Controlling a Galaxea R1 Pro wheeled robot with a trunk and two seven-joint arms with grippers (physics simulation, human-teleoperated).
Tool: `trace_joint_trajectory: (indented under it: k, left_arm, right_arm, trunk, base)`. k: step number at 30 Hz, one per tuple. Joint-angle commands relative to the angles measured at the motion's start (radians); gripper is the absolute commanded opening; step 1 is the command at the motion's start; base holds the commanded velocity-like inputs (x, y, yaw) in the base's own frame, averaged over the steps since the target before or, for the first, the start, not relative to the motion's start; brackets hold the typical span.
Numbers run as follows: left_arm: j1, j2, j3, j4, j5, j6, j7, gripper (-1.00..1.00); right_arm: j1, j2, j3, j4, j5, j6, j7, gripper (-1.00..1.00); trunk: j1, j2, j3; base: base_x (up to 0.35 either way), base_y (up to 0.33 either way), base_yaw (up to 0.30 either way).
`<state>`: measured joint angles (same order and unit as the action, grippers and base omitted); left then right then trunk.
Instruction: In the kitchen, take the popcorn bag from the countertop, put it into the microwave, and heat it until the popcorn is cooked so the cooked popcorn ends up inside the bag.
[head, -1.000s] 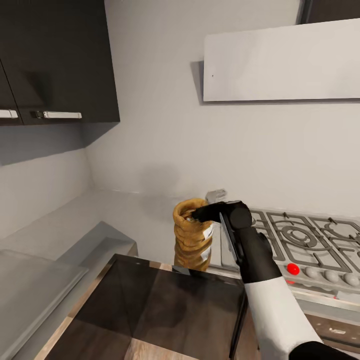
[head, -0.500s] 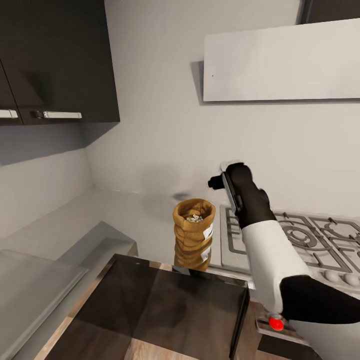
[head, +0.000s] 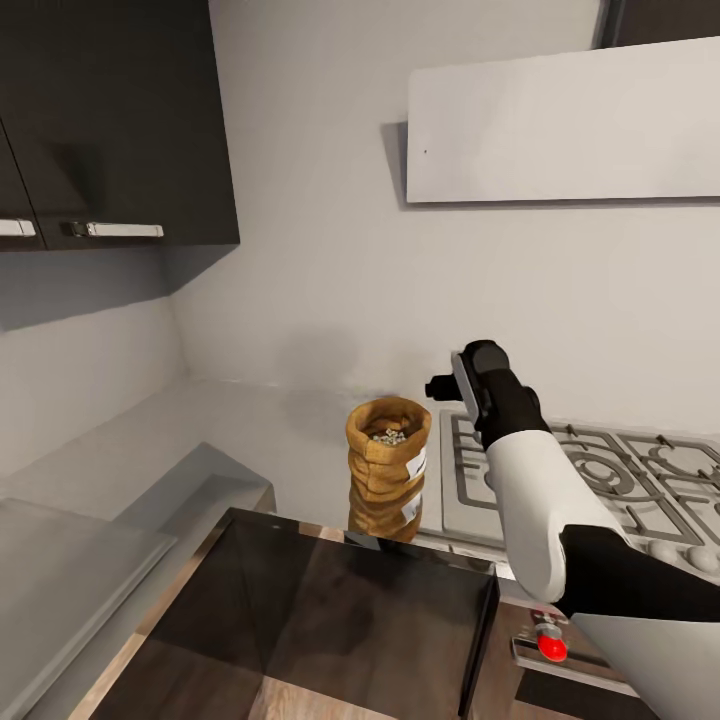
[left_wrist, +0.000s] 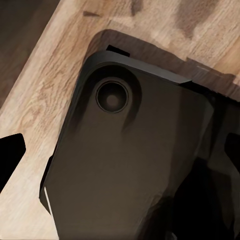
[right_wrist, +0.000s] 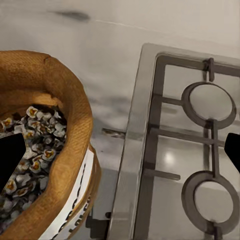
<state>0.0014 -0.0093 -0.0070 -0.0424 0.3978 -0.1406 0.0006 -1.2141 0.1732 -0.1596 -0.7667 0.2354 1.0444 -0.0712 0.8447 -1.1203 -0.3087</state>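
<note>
Having let go of the popcorn bag (head: 388, 468), now standing upright on the countertop (head: 250, 420) beside the hob (head: 590, 480), the right gripper (head: 440, 385) is hovering wide open above it, so regrasping seems needed

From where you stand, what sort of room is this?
A home kitchen, most likely: a gas hob with grey grates sits in a grey countertop, dark wall cabinets hang above, and a popcorn bag stands beside the hob.
</note>
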Motion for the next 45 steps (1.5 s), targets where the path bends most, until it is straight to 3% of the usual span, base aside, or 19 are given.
trace_joint_trajectory:
  k: [1,20,28,45]
  left_arm:
    - [0.000,0.000,-0.001,-0.001,0.005,-0.002,-0.001,1.00]
    - [0.000,0.000,-0.001,-0.001,0.007,-0.004,0.009,1.00]
    - [0.000,0.000,-0.001,-0.001,0.007,-0.004,0.009,1.00]
    - [0.000,-0.001,-0.001,-0.001,0.007,-0.005,0.009,1.00]
  right_arm:
    - [-0.001,0.001,-0.003,-0.002,0.000,0.003,-0.002,1.00]
    - [-0.001,0.001,0.000,-0.001,0.004,0.003,-0.006,1.00]
    - [-0.001,0.001,0.002,0.003,0.009,0.003,-0.009,1.00]
    - [-0.001,0.001,-0.005,0.005,0.003,0.003,-0.098,1.00]
  trunk:
    - [0.000,-0.001,-0.001]
    - [0.000,-0.001,-0.001]
    - [0.000,-0.001,-0.001]
    - [0.000,-0.001,-0.001]
  base:
    - [0.000,0.000,0.000]
    - [0.000,0.000,0.002]
    - [0.000,0.000,0.227]
    - [0.000,0.000,0.069]
